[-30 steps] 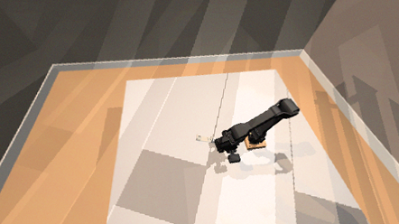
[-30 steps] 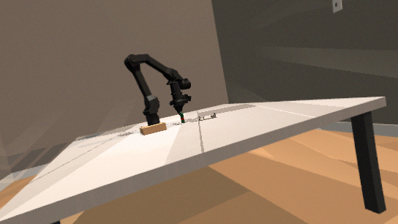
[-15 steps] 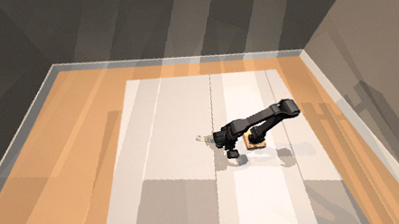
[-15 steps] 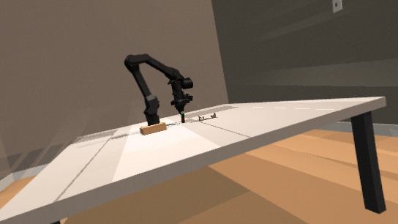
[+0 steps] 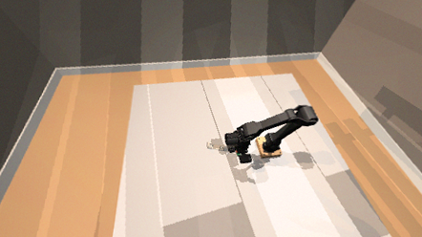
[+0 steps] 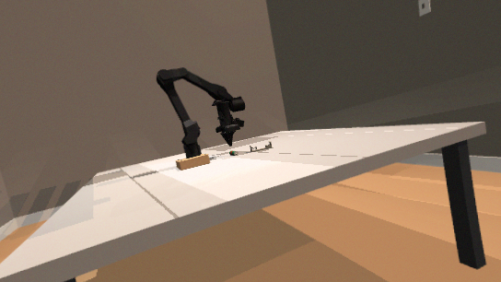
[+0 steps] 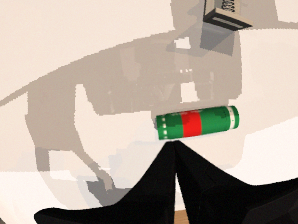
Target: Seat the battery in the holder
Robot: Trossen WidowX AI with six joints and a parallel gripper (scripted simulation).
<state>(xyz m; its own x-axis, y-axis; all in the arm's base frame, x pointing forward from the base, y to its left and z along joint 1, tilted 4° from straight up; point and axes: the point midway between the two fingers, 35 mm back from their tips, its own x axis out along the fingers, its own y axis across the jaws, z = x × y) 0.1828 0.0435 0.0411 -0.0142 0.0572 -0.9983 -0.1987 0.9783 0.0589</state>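
Note:
The battery (image 7: 212, 121) (image 6: 233, 153), green with a red band, lies on its side on the table, outside the holder. In the wrist view it runs nearly left to right, its white-ringed end at the right. A speck of its green shows under the arm in the top view. The holder (image 7: 228, 21) (image 6: 262, 148) (image 5: 216, 146) stands apart from it; the wrist view shows only one end, with a spring inside, at the top right. Its lip cannot be made out. My gripper (image 7: 172, 147) (image 6: 230, 145) is shut and empty, pointing down just above the table beside the battery.
The arm's wooden base block (image 5: 269, 148) (image 6: 193, 161) is on the opposite side of the battery from the holder. The white table (image 5: 150, 165) (image 6: 295, 172) carries patches of shadow, including the arm's shadow around the battery.

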